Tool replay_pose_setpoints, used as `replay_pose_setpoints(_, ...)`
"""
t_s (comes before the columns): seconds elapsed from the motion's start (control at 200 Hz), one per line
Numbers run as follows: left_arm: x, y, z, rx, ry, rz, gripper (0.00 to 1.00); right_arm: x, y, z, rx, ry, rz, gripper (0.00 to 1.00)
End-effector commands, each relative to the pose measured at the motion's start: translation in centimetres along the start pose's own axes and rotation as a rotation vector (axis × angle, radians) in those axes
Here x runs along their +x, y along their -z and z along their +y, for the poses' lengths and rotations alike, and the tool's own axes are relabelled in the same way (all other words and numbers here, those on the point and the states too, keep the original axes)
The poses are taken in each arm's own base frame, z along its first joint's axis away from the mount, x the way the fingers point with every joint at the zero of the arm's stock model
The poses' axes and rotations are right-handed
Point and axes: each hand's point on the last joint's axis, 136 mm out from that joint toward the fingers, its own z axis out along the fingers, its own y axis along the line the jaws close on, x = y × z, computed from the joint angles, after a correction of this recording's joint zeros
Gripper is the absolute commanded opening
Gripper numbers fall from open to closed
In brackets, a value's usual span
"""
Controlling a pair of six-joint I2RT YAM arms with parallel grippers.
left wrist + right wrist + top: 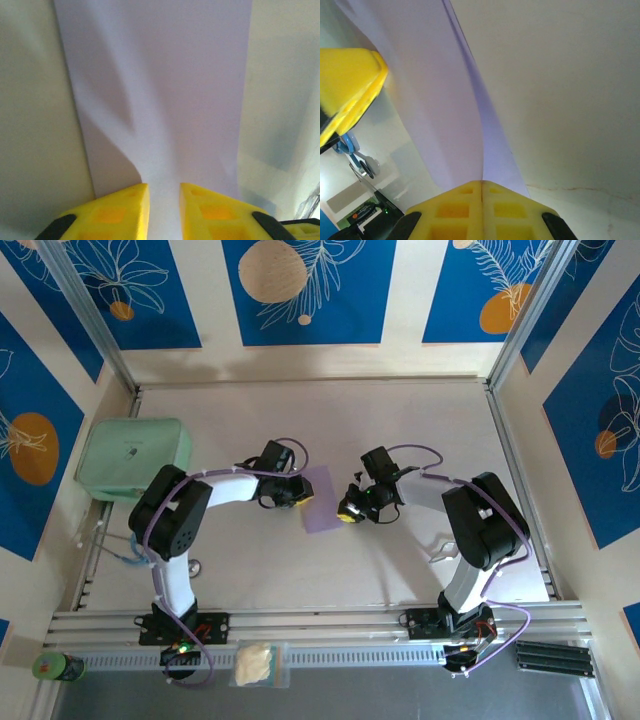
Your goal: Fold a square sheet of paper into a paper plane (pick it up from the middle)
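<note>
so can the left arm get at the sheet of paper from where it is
Probably yes: the left gripper sits at the sheet's left edge, jaws slightly apart over it, nothing in between.

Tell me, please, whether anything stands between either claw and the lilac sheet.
Nothing visible does. The right claw is shut on the square sheet of paper, and the left claw sits at its opposite side, jaws slightly apart.

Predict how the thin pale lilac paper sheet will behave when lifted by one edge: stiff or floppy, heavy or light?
Probably floppy: the thin pale lilac paper sheet curves upward where the shut right tool pinches its edge. Likely very light, and it may crease easily: soft bends show near the left tool.
</note>
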Motion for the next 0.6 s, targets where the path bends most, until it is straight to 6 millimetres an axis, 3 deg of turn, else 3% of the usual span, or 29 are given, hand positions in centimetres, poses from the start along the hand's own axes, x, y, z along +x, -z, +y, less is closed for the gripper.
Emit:
replay_pose_setpoints(0.0, -2.1, 2.8, -2.0, 0.005, -0.121, -0.090, 0.29, 0.8, 0.7, 0.5, -0.020, -0.007, 0.030, 0.00)
replay_pose_setpoints(0.07, -2.7, 3.0, -1.7, -0.010, -0.129, -0.102, 0.30, 0.8, 0.8, 0.5, -0.021, -0.007, 0.028, 0.00)
replay_pose_setpoints(0.34, -3.2, 0.7, 1.1, -0.039, -0.058, -0.048, 0.24, 0.7, 1.1, 1.1, -0.035, 0.001, 0.021, 0.00)
replay_pose_setpoints(0.595, -2.4, -0.7, 2.1, -0.045, -0.039, -0.001, 0.21, 0.7, 1.0, 2.7, -0.079, 0.059, 0.033, 0.00)
